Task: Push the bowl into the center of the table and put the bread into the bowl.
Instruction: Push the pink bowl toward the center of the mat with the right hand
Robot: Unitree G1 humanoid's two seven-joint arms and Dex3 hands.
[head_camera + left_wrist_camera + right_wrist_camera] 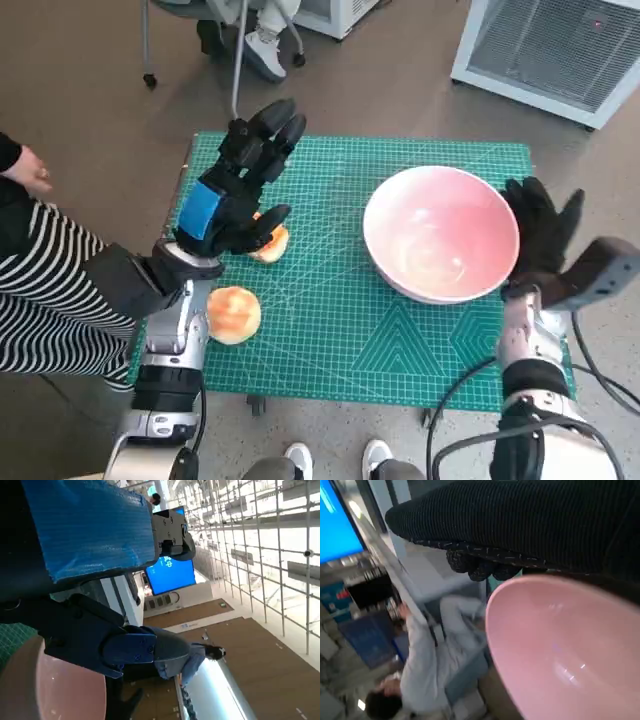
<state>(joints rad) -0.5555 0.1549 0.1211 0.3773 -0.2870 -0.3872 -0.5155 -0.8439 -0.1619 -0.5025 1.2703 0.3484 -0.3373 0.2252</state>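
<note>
Head view: bowl (441, 234) on mat's (340, 340) right half. Right hand (545, 230) spread flat against bowl's outer rim. Left hand (240, 185) above bread (270, 243), fingers extended, holding nothing. Second bread (233, 314) nearby.

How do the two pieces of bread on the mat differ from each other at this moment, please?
The far bread is partly hidden under the left hand, whose fingers lie over it; the near bread lies apart from that hand, beside the forearm, in full view. The near one looks rounder and larger. Both are golden and lie on the green mat, outside the bowl.
</note>
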